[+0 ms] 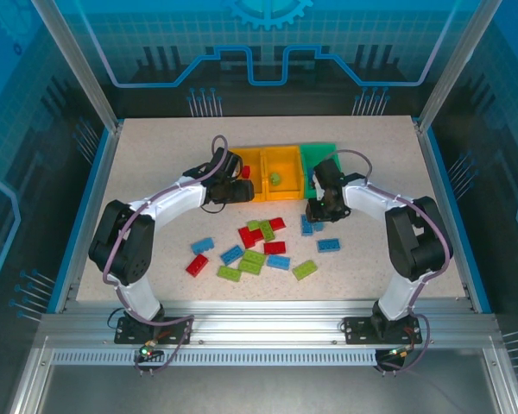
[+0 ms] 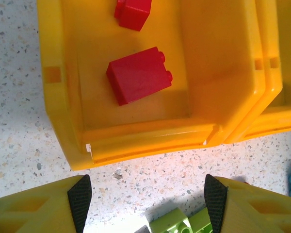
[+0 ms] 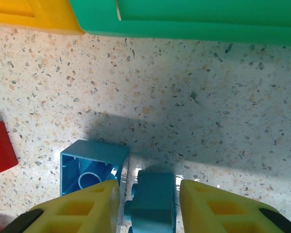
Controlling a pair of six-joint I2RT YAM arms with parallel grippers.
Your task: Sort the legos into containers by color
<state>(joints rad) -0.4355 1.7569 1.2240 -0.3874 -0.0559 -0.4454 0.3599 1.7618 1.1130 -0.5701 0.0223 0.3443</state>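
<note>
Now right end effector (image 3: pixel 150 188) straddles lego (image 3: pixel 153 206)

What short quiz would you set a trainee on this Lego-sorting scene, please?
1. True or false: the bricks in the left orange-yellow bin are blue.
2. Which colour is the brick between the fingers of the right end effector? A red, B blue, C lime green.
3. Fill in: the middle bin holds one ____ brick.
Key: 1 false, they are red bricks. 2 B, the blue brick. 3 a lime green brick.
</note>
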